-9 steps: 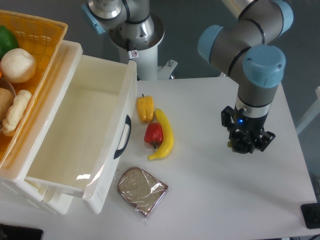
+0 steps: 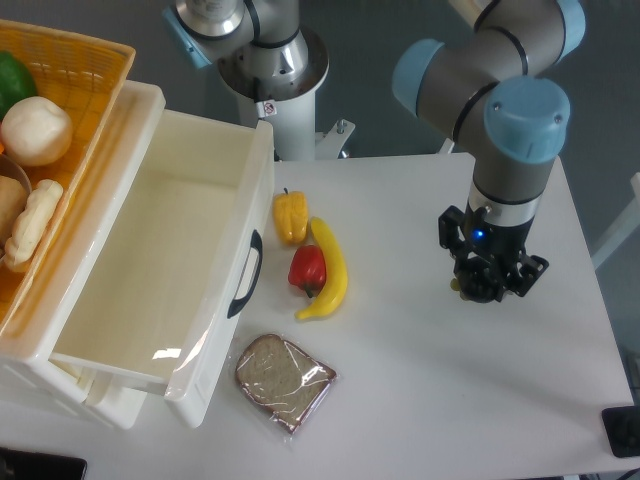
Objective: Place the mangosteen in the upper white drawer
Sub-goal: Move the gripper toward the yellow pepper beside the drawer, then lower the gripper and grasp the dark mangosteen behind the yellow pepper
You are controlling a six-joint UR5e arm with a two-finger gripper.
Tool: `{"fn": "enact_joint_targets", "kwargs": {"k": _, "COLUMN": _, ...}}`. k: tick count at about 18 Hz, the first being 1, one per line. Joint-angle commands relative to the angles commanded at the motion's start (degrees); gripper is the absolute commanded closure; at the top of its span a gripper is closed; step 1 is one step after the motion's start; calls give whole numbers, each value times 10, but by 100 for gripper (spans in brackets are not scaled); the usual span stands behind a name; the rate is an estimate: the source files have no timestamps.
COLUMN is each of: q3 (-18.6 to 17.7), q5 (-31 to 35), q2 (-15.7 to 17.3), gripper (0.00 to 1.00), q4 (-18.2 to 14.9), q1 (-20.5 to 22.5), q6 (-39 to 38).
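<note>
- Presently, my end effector (image 2: 487, 284) points straight down on the right side of the surface (image 2: 420, 380), wrist vertical, covering the mangosteen (image 2: 457, 286); only a pale sliver shows at its left edge.
- My fingers are clenched.
- Risk: a round fruit can slip during the long carry to the upper white drawer (image 2: 150, 270), which stands open, well apart at left.

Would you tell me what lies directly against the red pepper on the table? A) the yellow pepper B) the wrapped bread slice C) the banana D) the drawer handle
C: the red pepper rests against the inner curve of the banana, apart from the other items.
</note>
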Motion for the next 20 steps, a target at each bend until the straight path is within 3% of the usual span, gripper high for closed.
{"fn": "enact_joint_targets", "kwargs": {"k": 8, "q3": -88, "q5": -108, "q2": 127, "gripper": 97, "q4": -3, "q1": -32, "q6": 0}}
{"fn": "enact_joint_targets", "kwargs": {"k": 20, "q3": -93, "q5": -182, "q2": 177, "gripper": 100, "q4": -7, "q1": -120, "q6": -59}}
